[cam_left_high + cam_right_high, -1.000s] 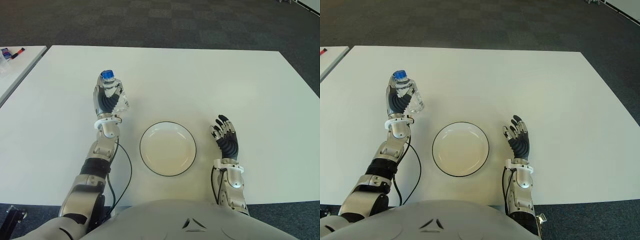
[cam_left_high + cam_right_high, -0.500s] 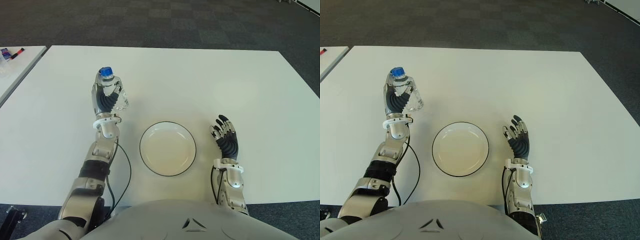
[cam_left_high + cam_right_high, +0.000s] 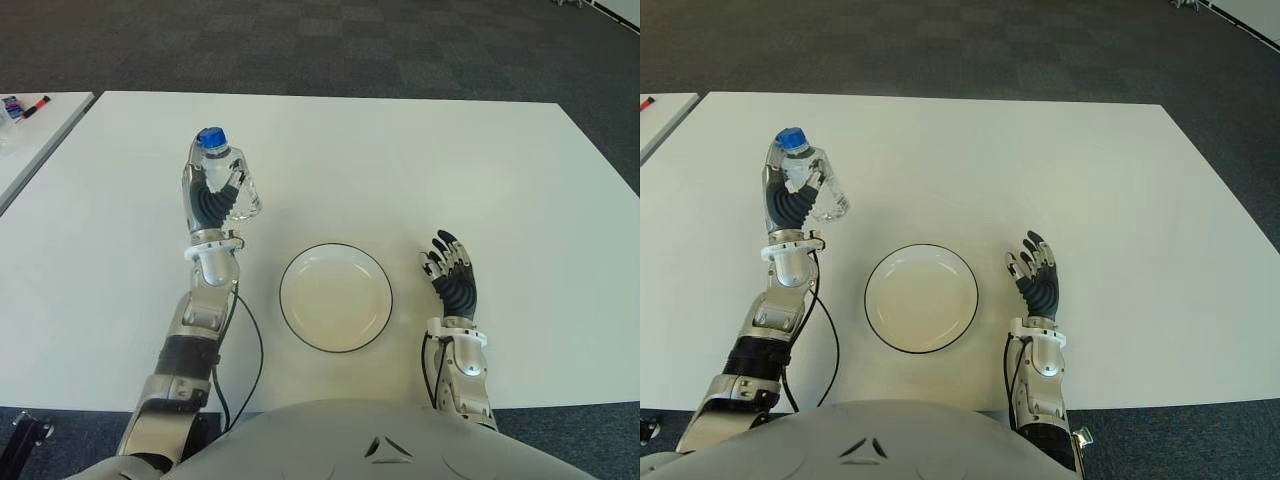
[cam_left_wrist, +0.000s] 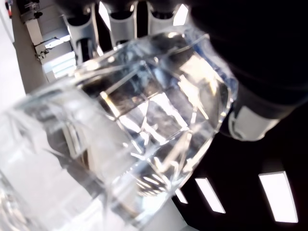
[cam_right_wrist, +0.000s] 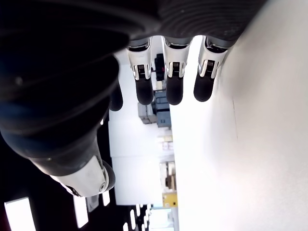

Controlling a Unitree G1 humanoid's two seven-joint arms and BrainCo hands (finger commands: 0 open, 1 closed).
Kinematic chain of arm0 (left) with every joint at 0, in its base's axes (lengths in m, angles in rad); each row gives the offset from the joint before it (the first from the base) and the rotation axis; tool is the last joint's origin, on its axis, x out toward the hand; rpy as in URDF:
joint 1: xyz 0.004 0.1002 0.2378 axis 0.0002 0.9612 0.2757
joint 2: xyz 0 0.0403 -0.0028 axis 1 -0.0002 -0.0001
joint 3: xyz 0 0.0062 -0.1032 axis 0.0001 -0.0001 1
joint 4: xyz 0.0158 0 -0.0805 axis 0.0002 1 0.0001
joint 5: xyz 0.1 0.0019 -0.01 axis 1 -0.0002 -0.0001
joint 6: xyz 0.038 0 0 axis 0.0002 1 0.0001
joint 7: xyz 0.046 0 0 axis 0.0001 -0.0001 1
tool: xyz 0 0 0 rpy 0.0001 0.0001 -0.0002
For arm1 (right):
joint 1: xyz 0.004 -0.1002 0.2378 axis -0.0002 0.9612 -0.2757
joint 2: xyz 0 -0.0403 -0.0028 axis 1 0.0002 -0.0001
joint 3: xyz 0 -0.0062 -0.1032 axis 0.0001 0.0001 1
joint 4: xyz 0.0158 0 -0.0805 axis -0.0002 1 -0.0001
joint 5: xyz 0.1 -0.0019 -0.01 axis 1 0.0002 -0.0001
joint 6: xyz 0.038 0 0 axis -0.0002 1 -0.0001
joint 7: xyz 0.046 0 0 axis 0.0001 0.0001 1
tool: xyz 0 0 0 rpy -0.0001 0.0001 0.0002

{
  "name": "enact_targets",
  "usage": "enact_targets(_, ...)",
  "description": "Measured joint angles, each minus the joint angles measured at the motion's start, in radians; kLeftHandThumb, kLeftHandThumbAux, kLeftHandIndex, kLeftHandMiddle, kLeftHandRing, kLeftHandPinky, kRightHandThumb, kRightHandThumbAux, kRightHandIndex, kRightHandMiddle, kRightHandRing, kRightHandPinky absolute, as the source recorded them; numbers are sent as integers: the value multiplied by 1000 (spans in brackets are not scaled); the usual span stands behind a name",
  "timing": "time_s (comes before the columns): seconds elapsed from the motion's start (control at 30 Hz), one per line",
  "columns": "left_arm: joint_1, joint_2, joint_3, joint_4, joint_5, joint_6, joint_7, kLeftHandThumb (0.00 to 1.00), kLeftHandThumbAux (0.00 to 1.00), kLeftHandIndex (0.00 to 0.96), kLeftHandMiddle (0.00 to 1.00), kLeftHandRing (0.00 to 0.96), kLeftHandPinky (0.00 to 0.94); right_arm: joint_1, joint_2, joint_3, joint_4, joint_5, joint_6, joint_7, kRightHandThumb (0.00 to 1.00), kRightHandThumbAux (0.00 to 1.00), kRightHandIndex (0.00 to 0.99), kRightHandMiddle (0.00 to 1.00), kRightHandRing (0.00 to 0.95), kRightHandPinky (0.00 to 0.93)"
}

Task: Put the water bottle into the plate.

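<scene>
White table (image 3: 500, 160) spanning dark carpet. Gripping the clear water bottle (image 3: 222, 185) in the left hand (image 3: 208, 205), fingers wrapped round it, blue cap up, toward the left edge. Likely keeping it upright for carrying to the plate (image 3: 336, 297) near the front edge. Right hand (image 3: 452, 278) idling beside the plate's right, fingers loosely extended, holding nothing.

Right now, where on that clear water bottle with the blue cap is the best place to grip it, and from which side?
Around the middle of its body, from the side, as the left hand does: its fingers wrap the clear water bottle below the blue cap. The bottle stands roughly upright and narrows at the cap, so the wider body probably gives the firmer hold. The right hand shows open, right of the plate.
</scene>
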State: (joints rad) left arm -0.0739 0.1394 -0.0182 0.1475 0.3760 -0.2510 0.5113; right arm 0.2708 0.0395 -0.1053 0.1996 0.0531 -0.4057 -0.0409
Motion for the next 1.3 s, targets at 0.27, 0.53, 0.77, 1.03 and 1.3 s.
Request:
enact_targets(0.27, 29, -18, -2, -63, 9, 15, -19, 1000, 666, 275, 415, 513, 410, -1, 2, 1, 2, 0, 0, 0, 469, 801, 170, 138, 115, 142)
enact_targets(0.53, 64, -23, -8, -126, 3, 9, -76, 1000, 667, 276, 394, 493, 434, -3, 4, 1, 7, 0, -1, -4, 471, 799, 171, 138, 116, 147)
enact_targets(0.77, 102, -32, -18, -168, -26, -23, -117, 1000, 669, 275, 375, 481, 468, -3, 6, 3, 2, -2, 0, -8, 470, 783, 171, 136, 114, 148)
enact_targets(1.03, 149, -64, -41, -235, -67, -40, -172, 1000, 671, 278, 364, 479, 480, -3, 8, 6, 2, -5, 1, -17, 474, 791, 174, 140, 116, 145)
enact_targets(1.3, 182, -83, -45, -279, -87, -43, -209, 1000, 671, 278, 370, 483, 463, -3, 9, 7, 0, -6, 7, -18, 475, 792, 171, 137, 115, 149)
